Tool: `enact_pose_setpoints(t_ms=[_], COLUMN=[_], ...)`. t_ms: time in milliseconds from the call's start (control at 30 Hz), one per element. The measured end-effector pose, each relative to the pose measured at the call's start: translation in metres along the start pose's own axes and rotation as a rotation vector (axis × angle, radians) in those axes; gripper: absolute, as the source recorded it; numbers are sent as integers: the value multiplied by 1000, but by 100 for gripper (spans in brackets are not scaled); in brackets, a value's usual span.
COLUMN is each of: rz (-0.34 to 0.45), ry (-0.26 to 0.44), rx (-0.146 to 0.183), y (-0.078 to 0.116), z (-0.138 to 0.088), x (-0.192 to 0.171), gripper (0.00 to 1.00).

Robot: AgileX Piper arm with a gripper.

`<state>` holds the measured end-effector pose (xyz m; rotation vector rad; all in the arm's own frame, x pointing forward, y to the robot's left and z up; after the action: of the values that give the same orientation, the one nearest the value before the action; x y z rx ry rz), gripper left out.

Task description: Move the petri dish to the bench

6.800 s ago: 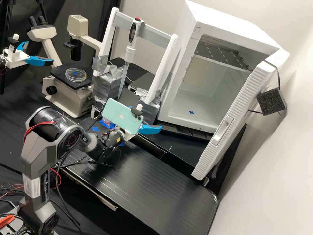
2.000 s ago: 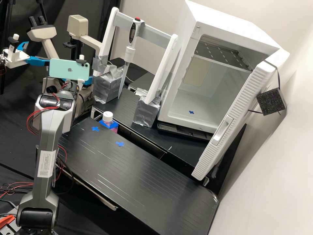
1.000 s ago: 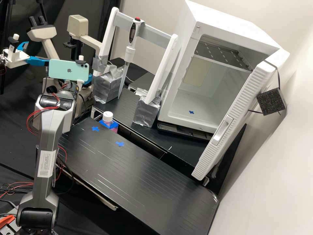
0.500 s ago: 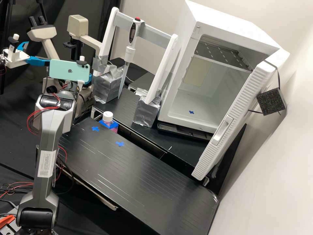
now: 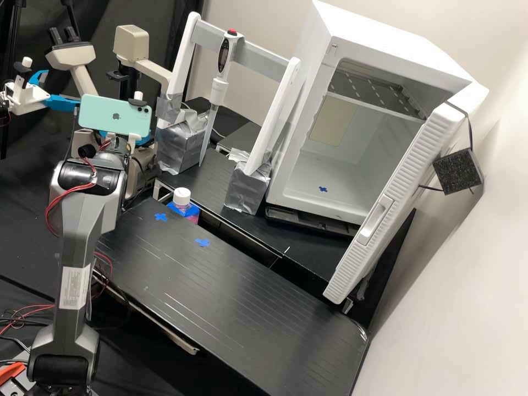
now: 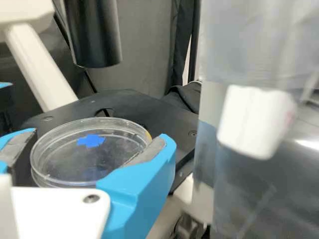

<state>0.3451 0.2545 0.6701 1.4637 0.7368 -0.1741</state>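
petri dish (image 6: 67,162): between the pads, over the microscope stage (image 6: 167,117); can't tell if lifted.
tool (image 6: 98,136): closed down to dish width, looks gripped on both sides.
slip risk: smooth plastic, could tilt or squirt out if pads squeeze unevenly.
black barrel (image 6: 94,37): over stage; steep lift might clip it.
bottle (image 5: 182,196): high view, nine o'clock; low swing toward counter (image 5: 220,308), six o'clock, might knock it.

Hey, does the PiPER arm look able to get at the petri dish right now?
Probably yes: the end effector is right at the petri dish, with nothing visibly blocking the way.
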Motion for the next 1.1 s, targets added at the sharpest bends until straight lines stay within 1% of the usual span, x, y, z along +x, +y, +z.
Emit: enact_pose_setpoints(t_ms=[100, 167, 267, 400, 500, 600, 733, 767, 833, 1033, 1100], rz=[0, 19, 51, 84, 120, 144, 170, 183, 208, 323, 345], ry=[5, 27, 55, 87, 106, 109, 122, 123, 123, 85, 69], rx=[5, -12, -27, -66, -76, -73, -85, -84, -93, -91, -89], y=[0, -1, -3, -10, -15, -21, -28, -29, -31, -27, -27], z=[-5, -11, -16, -18, -17, -10, 2, 5, 12, 36, 43], x=[-21, -40, -61, -93, -120, -146, -179, -188, -204, -238, -244], gripper=[0, 0, 0, 0, 0, 0, 0, 0, 0, 0, 0])
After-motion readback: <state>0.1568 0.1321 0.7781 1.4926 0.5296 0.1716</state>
